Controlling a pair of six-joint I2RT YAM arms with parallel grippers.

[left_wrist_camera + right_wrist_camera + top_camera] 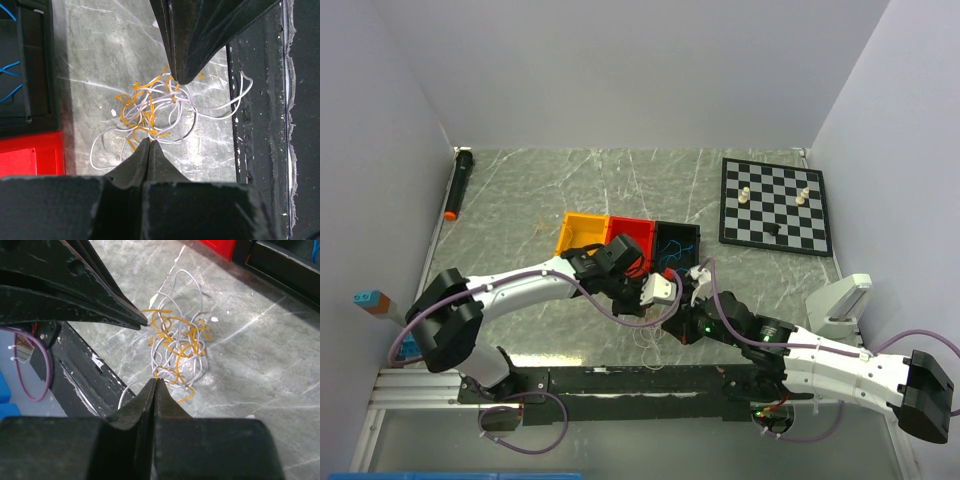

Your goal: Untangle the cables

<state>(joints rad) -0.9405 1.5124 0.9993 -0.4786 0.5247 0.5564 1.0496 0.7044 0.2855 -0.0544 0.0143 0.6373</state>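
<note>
Left wrist view: left hand (166, 111) closed above tangled thin yellow-and-white cables (145, 117) on grey counter (100, 50); right hand (150, 354) closed too.

In the top view, the tangle of thin yellow and white wires (648, 345) is mostly hidden under the white-and-black left arm (520, 285) and right arm (820, 365). Only faint white strands show on the grey marbled bench (520, 200), too fine to trace. The right arm partly covers the thin blue wire (675, 250) in the black plastic bin (672, 226). The pieces on the chessboard (775, 205) are too small to identify.
</note>
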